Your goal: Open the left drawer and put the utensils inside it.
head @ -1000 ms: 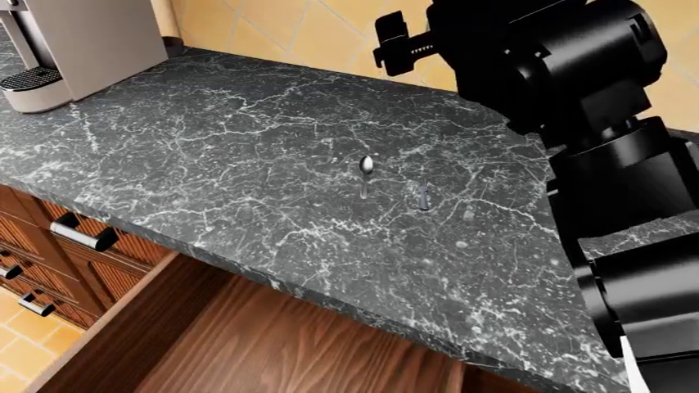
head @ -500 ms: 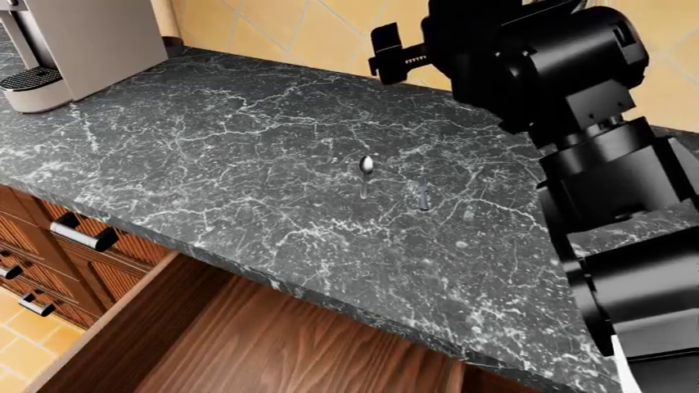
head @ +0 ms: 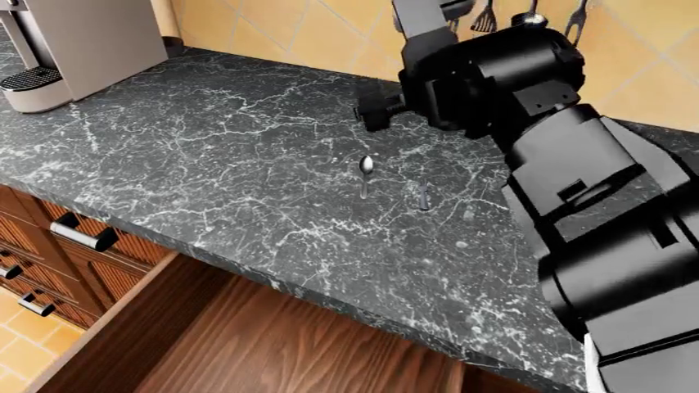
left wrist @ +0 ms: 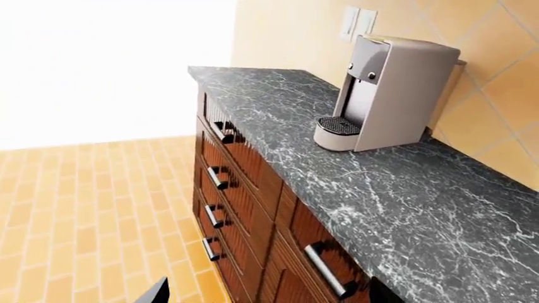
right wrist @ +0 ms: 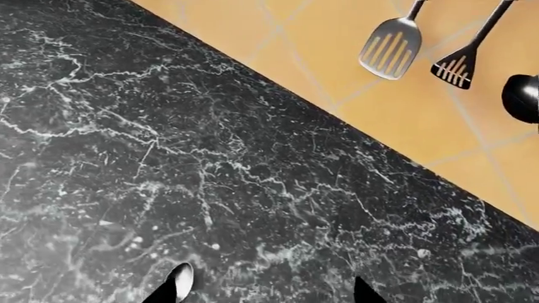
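Note:
The left drawer (head: 273, 344) stands pulled open below the counter's front edge, its wood-grain inside bare. The utensils lie on the dark marble counter (head: 218, 139): a shiny spoon (head: 367, 167) and, just right of it, a darker fork (head: 424, 195). My right gripper (head: 377, 110) hovers a little behind the spoon. In the right wrist view it (right wrist: 265, 297) is open, and the spoon's bowl (right wrist: 179, 281) lies against one fingertip (right wrist: 164, 295). My left gripper (left wrist: 269, 300) is open, off by the cabinet fronts, holding nothing.
A grey coffee machine (head: 77, 41) stands at the counter's far left. Narrow stacked drawers with bar handles (head: 82, 234) sit left of the open drawer. Black utensils, among them a slotted spatula (right wrist: 389, 47), hang on the tiled wall. My bulky right arm (head: 590, 205) covers the counter's right side.
My right arm has swung down and to the left, bringing its gripper from high near the wall to just behind the spoon. Spoon, fork and drawer have not moved.

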{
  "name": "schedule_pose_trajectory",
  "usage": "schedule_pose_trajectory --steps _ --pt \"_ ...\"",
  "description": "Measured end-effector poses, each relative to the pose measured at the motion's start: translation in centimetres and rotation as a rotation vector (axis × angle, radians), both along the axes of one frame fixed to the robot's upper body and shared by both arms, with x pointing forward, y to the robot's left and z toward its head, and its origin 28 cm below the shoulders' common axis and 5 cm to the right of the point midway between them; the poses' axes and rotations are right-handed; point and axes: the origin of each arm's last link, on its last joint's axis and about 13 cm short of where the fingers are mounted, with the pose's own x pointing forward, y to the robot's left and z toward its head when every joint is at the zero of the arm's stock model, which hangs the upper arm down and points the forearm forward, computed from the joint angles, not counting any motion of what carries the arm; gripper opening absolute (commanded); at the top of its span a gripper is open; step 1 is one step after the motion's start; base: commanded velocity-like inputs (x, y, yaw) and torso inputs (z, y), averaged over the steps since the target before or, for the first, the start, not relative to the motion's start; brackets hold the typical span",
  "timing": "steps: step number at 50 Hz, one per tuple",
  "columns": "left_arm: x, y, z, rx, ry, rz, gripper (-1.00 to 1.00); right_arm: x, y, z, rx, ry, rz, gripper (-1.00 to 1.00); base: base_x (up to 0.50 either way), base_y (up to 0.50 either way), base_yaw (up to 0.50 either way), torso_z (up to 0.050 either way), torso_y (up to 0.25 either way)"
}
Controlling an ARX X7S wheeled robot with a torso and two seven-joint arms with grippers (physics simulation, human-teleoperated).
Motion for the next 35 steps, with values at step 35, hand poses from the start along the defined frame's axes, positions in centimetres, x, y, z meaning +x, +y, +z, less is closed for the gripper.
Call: schedule_pose_trajectory --steps 35 --pt "-0.7 0.3 -1.1 -0.026 0.001 0.011 1.0 0.3 -2.1 -4.4 0.038 0.196 -0.176 1.0 0.0 0.0 0.0 0.0 0.0"
